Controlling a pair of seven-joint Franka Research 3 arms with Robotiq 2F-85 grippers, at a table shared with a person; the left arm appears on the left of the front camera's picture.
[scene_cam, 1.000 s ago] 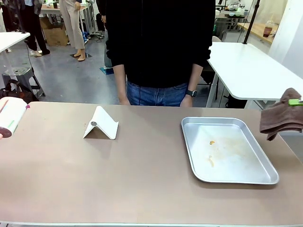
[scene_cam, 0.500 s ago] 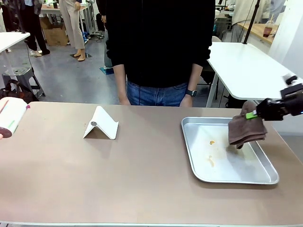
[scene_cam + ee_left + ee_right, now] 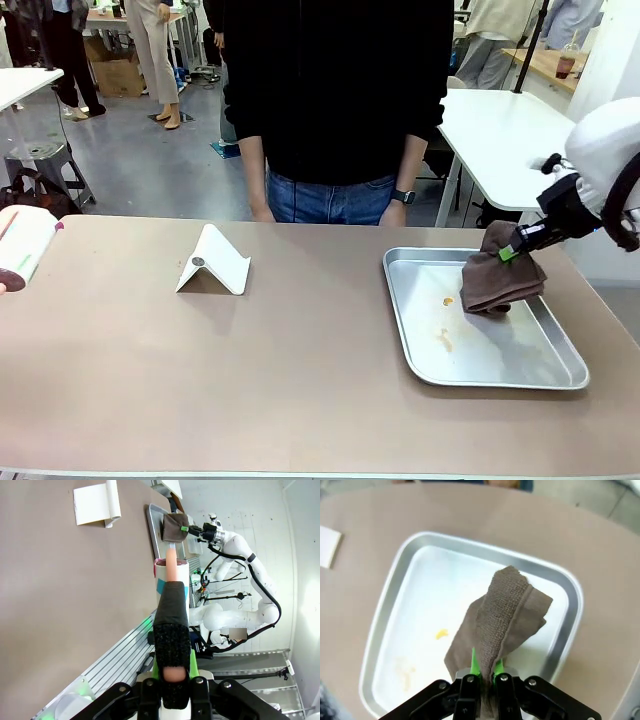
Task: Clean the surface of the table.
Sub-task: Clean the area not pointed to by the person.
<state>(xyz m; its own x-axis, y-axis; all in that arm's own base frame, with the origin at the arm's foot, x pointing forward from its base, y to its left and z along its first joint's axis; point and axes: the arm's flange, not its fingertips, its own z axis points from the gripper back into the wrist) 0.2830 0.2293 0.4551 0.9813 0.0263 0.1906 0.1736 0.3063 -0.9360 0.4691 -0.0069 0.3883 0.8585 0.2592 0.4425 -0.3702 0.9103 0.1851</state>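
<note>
From the bottom centre the left gripper [image 3: 172, 597] rises, clamped on a white cylinder [image 3: 181, 572] with a peach stem. The brown table [image 3: 65, 610] spreads over the left half. A white folded stand [image 3: 95, 504] lies upper left. At top centre the right gripper [image 3: 186, 528] pinches a brown cloth [image 3: 174, 527] over a metal tray [image 3: 154, 520].
</note>
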